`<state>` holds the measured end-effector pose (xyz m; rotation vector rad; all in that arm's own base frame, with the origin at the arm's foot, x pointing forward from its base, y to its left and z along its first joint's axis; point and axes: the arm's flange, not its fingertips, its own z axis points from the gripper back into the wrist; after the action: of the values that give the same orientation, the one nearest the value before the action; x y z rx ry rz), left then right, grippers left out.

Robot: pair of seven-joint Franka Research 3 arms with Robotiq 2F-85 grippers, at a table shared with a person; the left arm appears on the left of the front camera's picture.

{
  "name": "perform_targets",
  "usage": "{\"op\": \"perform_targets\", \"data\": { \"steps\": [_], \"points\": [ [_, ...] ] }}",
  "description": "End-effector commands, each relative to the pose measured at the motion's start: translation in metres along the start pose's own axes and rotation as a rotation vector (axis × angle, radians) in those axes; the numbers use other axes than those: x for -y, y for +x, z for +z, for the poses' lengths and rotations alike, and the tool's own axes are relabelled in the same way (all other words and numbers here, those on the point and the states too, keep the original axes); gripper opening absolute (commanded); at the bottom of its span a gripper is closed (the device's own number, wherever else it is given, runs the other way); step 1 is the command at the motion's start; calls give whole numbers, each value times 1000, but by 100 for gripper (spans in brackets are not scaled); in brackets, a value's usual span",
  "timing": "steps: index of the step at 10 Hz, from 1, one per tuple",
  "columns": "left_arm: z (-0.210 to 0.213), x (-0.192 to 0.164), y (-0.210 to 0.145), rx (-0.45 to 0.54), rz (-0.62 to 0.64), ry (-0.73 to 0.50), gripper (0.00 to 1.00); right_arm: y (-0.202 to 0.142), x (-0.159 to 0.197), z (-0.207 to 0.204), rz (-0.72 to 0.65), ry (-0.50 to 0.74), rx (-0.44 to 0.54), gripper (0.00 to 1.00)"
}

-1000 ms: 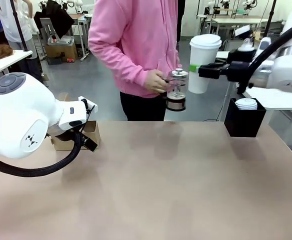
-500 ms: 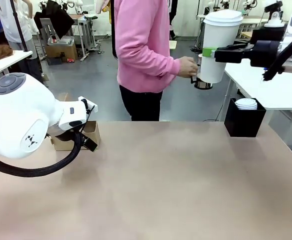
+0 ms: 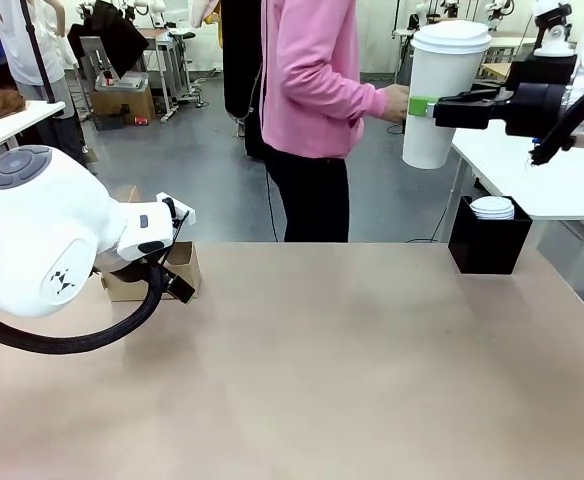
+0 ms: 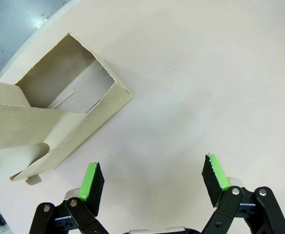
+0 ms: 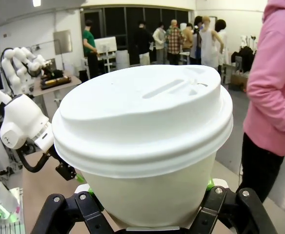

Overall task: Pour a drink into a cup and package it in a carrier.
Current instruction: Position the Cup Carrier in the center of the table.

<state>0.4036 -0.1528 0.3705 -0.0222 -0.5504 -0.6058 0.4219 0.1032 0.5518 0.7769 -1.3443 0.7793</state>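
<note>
My right gripper [image 3: 424,105] is shut on the cup [image 3: 444,92], a tall white paper cup with a domed white lid, held upright high above the table's far right. In the right wrist view the cup [image 5: 145,146] stands close up, with green pads [image 5: 211,184] against its sides. The carrier [image 3: 183,268] is brown cardboard at the table's far left, partly behind my left arm. From the left wrist, the carrier [image 4: 59,109] lies just beyond my open left gripper [image 4: 152,180], which holds nothing. The drink is out of view.
A person in a pink top [image 3: 317,80] stands beyond the far edge, one hand [image 3: 396,102] right behind the cup. A black box [image 3: 489,245] with a stack of white lids [image 3: 492,207] sits at the far right corner. Bare tabletop [image 3: 332,360] spans the middle and front.
My right gripper has lifted the cup up and to the right. The person has turned and stepped right, and the glass jug in their hand has gone from sight behind the cup. The left arm is still.
</note>
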Motion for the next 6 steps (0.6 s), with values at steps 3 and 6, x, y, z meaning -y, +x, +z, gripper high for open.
{"op": "perform_targets", "data": {
  "steps": [3,6],
  "points": [
    [0,-1,-1,1,2,-2,100,3,0,-3,-3,-14,0,80],
    [0,-1,-1,1,2,-2,100,3,0,-3,-3,-14,0,80]
  ]
}}
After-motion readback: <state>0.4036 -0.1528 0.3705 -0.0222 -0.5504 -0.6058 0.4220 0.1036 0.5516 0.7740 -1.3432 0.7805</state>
